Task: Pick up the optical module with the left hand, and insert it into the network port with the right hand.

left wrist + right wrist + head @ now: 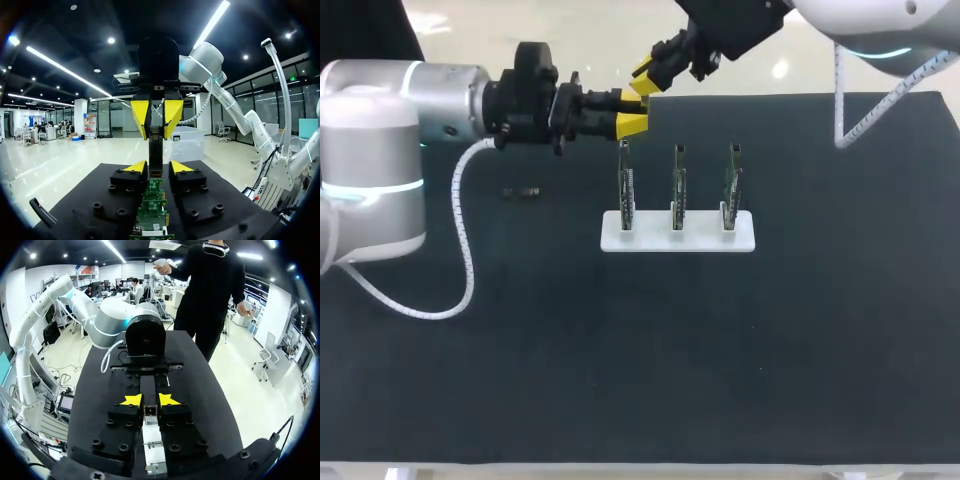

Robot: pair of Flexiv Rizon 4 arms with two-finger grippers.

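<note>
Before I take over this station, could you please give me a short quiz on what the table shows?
1. How many boards stand in the white base?
2. True or false: the right gripper is shut on the module.
3. Which board is the left gripper nearest? A the leftmost; B the middle; C the rightmost.
Key: 1 three; 2 true; 3 A.
</note>
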